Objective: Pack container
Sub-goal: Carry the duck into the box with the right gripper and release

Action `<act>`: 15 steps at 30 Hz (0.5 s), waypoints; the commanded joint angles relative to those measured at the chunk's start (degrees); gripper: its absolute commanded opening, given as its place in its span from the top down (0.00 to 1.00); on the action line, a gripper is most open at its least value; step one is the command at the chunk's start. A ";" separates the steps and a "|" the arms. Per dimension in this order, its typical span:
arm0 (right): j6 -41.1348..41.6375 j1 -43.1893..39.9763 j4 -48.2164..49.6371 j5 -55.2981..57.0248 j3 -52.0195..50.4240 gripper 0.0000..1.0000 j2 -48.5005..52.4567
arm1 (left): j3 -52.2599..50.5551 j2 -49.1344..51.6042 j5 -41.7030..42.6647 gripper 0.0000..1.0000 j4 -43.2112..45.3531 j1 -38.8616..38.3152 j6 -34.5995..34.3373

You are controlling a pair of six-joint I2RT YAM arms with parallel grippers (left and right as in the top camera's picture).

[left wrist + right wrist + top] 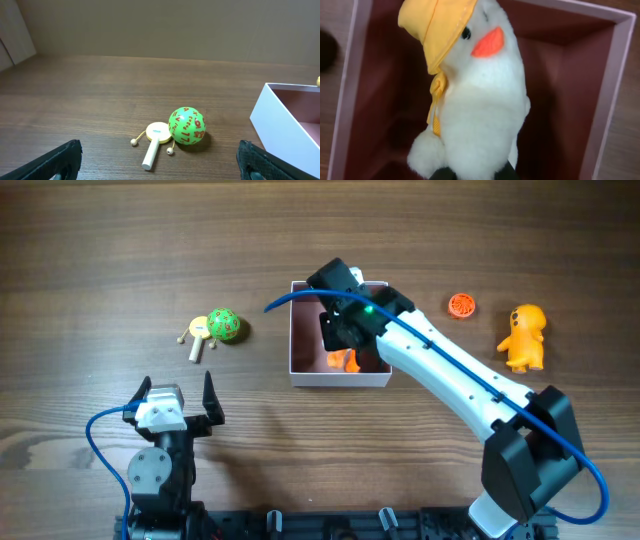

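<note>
Placement step, by my reading: right fingers point(442, 174) clamp the base of a toy duck point(480, 100) held in the mouth of the box point(620, 60), which sits mid-surface, nearer the far edge. Next move calls for lowering to the box floor, then releasing. Left fingers point(211, 402) spread wide, holding nothing, by the near-left corner. Duck: fluffy white plush, yellow cloth hat, orange beak. Box: square, stiff white walls, matte dusty-pink lining.
</note>
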 commanded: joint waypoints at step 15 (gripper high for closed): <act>4.26 0.28 13.03 -11.10 -6.29 0.96 3.15 | -0.44 -0.52 0.92 0.00 0.20 0.31 0.92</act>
